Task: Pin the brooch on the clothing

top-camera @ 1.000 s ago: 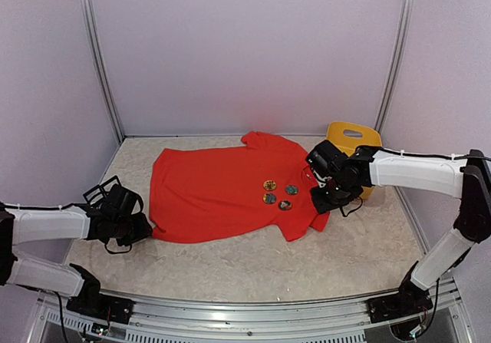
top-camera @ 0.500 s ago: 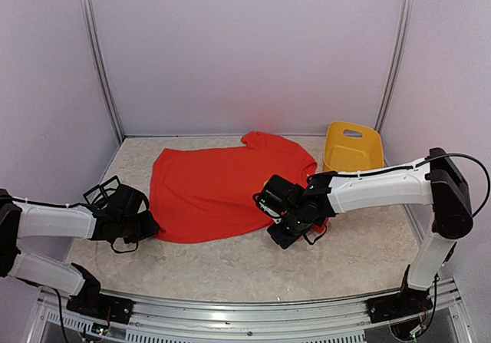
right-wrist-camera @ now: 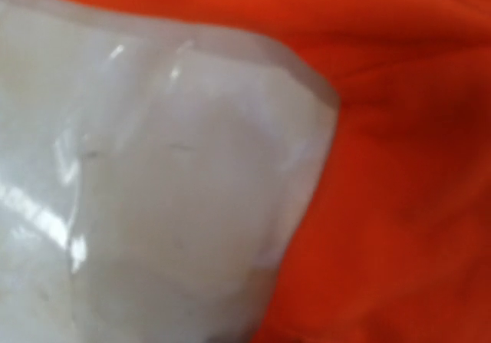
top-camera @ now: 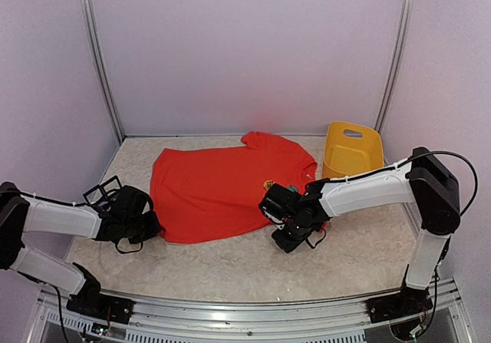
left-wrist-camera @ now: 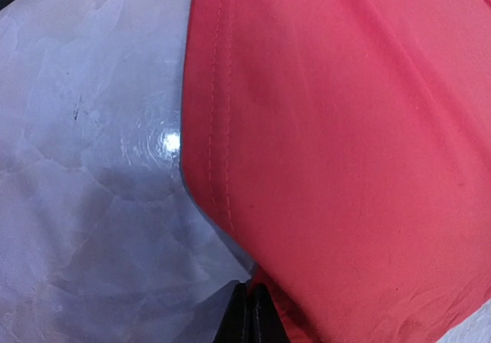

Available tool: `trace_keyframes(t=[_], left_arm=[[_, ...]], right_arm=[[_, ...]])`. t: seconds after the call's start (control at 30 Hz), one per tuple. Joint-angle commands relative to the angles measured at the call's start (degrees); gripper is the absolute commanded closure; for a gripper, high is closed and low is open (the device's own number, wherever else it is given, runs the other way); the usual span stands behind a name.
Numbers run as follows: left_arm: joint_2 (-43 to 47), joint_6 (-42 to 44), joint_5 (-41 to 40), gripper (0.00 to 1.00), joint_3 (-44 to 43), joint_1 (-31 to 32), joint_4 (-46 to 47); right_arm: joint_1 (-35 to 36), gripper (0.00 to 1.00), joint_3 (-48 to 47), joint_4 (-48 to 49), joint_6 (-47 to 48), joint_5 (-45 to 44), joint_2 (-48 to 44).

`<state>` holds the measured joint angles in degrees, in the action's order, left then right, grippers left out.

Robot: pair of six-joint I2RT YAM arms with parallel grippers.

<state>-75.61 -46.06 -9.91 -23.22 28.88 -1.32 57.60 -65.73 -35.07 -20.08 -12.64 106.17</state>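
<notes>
The clothing (top-camera: 207, 193) is a red T-shirt spread flat on the table. Two round brooches show on its chest, just above my right arm. My left gripper (top-camera: 146, 226) sits at the shirt's lower left corner. In the left wrist view its fingers (left-wrist-camera: 252, 312) are pressed together on the hem of the clothing (left-wrist-camera: 345, 128), which arches up off the table. My right gripper (top-camera: 285, 239) is low over the shirt's lower right part. The right wrist view shows only blurred red fabric (right-wrist-camera: 399, 205) and pale table, with the fingers hidden.
A yellow plastic basket (top-camera: 353, 150) stands at the back right, beyond the shirt's sleeve. The marble table (top-camera: 230, 262) is walled by grey panels on three sides. The right arm stretches across from the right edge to the shirt.
My right arm swung from beside the basket to the shirt's lower right and now covers most of the brooches. My left gripper slid right to the hem and shut.
</notes>
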Motion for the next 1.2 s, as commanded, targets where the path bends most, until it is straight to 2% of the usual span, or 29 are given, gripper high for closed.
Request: trace_keyframes(t=[0.0, 0.1, 0.17, 0.4, 0.57, 0.7, 0.8, 0.87, 0.9, 0.93, 1.07, 1.17], left_arm=[[2.61, -1.54, -0.04, 1.0, 1.52, 1.33, -8.69], [8.86, -4.52, -2.65, 1.0, 1.8, 3.0, -14.4], [14.69, -7.54, -3.43, 1.0, 2.45, 4.28, -19.1], [27.92, -17.52, -5.45, 1.0, 5.89, 9.58, -27.29], [28.71, -18.69, -5.12, 1.0, 6.47, 10.35, -28.51], [28.36, -18.26, -6.6, 1.0, 5.64, 10.67, -28.56], [27.92, -17.85, -6.93, 1.0, 4.94, 10.67, -28.88], [27.81, -17.83, -7.52, 1.0, 4.13, 10.67, -29.92], [27.91, -17.83, -8.1, 1.0, 3.75, 10.68, -30.54], [28.23, -17.76, -8.91, 1.0, 3.47, 10.67, -31.02], [29.59, -17.66, -10.81, 1.0, 2.34, 10.58, -32.07], [29.5, -17.82, -10.75, 1.0, 2.22, 10.49, -32.08]], right_arm=[[-0.9, 0.86, 2.01, -0.54, 0.83, -1.48, -0.25], [-0.83, 0.99, 0.8, -1.61, 2.41, -0.02, -0.96], [-0.48, 0.99, -0.34, -2.36, 3.91, 1.42, -2.2], [-0.32, 0.86, -2.01, -0.65, 5.14, 3.04, -7.27], [-0.83, 0.73, -2.01, -1.07, 4.83, 2.0, -2.44], [-0.92, 0.71, -0.25, -0.9, 4.35, 1.59, 0.02], [-0.94, 0.77, 0.73, -1.88, 3.53, 1.31, 1.27], [-0.84, 0.91, 0.91, -3.27, 3.12, 2.58, 1.25], [-0.71, 0.98, 0.95, -3.68, 3.29, 4.39, 0.93], [-0.47, 1.0, 0.96, -3.77, 3.95, 7.34, 0.39], [3.23, 1.0, -1.69, -2.99, 8.89, 27.81, -1.48], [6.25, 1.0, -5.34, -3.1, 10.2, 36.22, -1.81]])
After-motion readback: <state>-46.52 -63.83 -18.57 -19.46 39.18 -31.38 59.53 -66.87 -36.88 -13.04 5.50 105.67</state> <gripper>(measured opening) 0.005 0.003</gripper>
